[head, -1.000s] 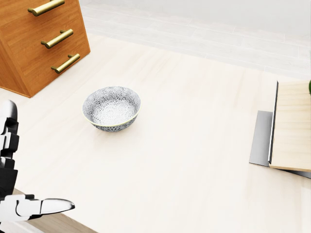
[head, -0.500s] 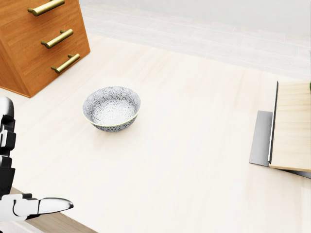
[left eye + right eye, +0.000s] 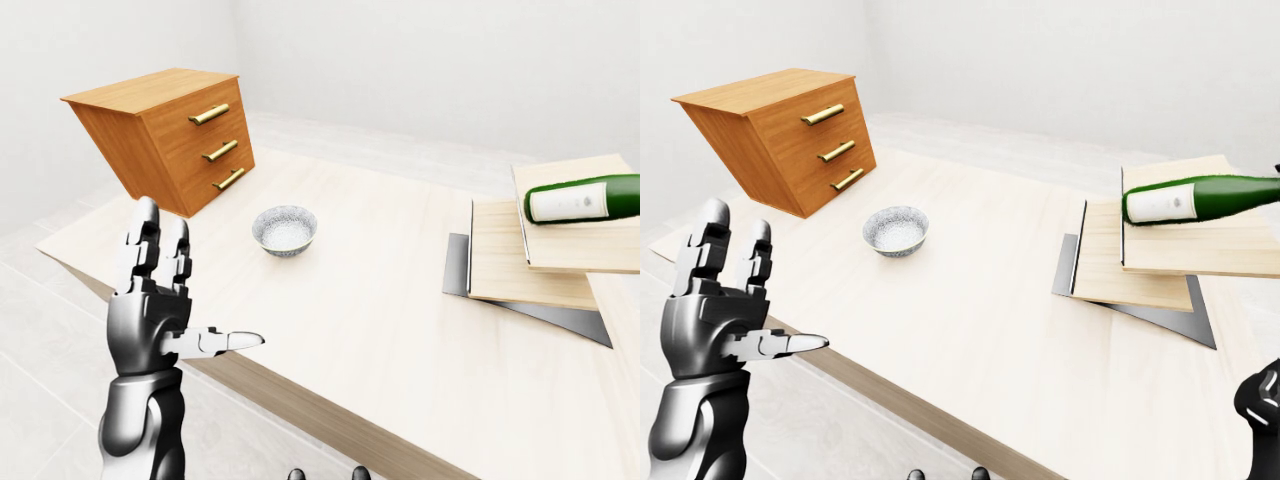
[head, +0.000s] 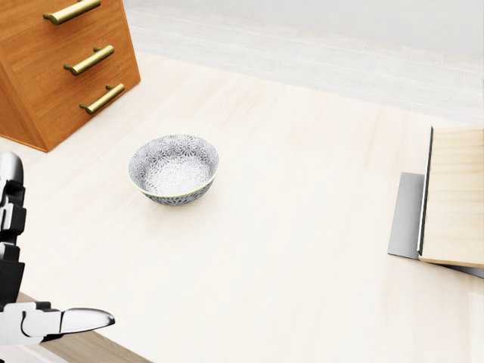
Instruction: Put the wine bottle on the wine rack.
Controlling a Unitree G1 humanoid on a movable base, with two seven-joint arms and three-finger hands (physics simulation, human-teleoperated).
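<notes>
The pale tabletop carries the wine bottle lying on stacked boards at far right, long axis left-right. Left robot hand open, empty, well apart; the right robot hand is nearer, state indeterminate.

Pale wooden tabletop lies bare right of the patterned ceramic bowl; orange wooden drawer chest blocks its left.

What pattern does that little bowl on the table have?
The bowl has a dense grey-and-white floral pattern, clearest in the head view.
</notes>
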